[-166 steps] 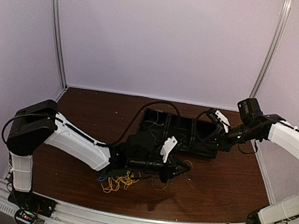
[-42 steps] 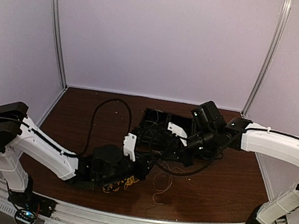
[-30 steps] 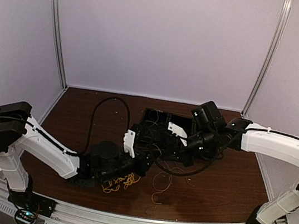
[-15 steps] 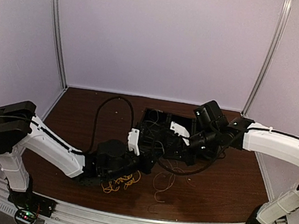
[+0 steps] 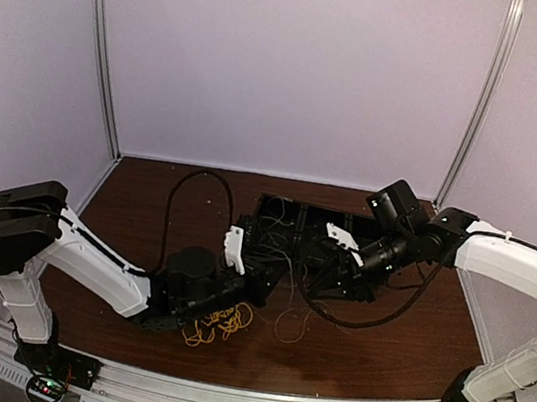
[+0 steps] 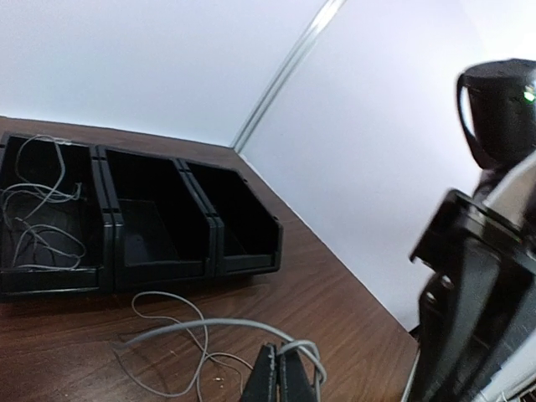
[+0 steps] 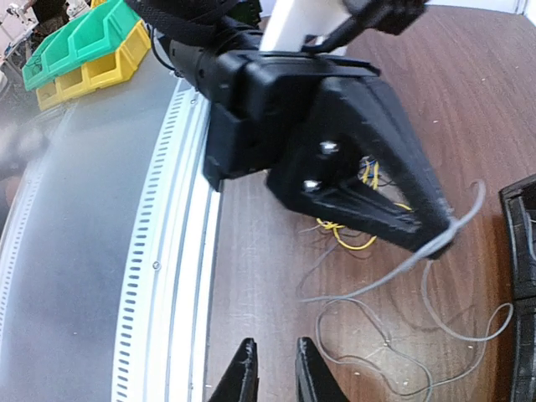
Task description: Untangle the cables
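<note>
Pale lilac walls [image 5: 289,63] closed off a dark brown wood table [image 5: 147,203], w/ metal posts in the back corners. A row of black bins [image 5: 317,231], three compartments side by side, sat mid-table toward the back.

The L arm lay low across the near-left part of the table, reaching right toward the bins' near side. The left gripper [image 6: 280,375] had its fingers pressed together, clamped on a grey cable [image 6: 218,322]. In the L wrist view the cable arched up off the wood & looped over right at the fingertips. In the R wrist view the same cable trailed from the tip down to the table in loose curls. The rest of it lay on the wood just in front of the bins.

A yellow bundle [image 5: 218,321] sat on the table near the front edge, just beside the L wrist. Couldn't tell whether it touched the grey cable. Thin grey strands [image 6: 38,226] lay inside the end compartment at the left of the L wrist view.

The R arm reached in from the right over the bins. The right gripper [image 7: 274,347] hung above the table w/ fingers a bit apart & nothing btwn them. It pointed toward the left gripper, near it but not touching. Past the metal front rail [image 7: 167,251], green & yellow crates [image 7: 79,46] showed in the R wrist view.
</note>
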`<state>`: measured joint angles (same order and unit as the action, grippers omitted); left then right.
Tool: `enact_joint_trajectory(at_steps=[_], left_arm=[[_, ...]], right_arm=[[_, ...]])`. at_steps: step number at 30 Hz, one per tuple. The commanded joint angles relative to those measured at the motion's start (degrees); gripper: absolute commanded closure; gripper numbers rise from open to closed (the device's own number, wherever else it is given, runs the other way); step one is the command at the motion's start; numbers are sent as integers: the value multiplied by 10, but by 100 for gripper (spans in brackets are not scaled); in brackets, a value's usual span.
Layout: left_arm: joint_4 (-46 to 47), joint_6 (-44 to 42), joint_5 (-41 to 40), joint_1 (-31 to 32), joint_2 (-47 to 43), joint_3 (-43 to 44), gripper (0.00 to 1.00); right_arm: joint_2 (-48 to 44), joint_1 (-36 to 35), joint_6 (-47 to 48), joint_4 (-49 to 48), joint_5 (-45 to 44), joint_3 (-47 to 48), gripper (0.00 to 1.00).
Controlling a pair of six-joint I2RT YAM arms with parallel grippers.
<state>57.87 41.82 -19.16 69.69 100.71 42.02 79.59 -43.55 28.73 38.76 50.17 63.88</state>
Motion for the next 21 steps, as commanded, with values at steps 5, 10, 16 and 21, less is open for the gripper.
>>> enact_joint_trajectory(at_steps=[5, 10, 16, 21], left_arm=[[89, -46, 155, 6, -4, 1, 100], [87, -45, 146, 7, -9, 3, 100], [92, -43, 140, 7, -10, 6, 100], [88, -43, 144, 7, -8, 14, 100]], right_arm=[[21, 29, -25, -62, -9, 9, 80], [16, 15, 46, -19, 35, 16, 73], [5, 11, 56, -17, 24, 10, 72], [10, 8, 30, -41, 12, 12, 71]])
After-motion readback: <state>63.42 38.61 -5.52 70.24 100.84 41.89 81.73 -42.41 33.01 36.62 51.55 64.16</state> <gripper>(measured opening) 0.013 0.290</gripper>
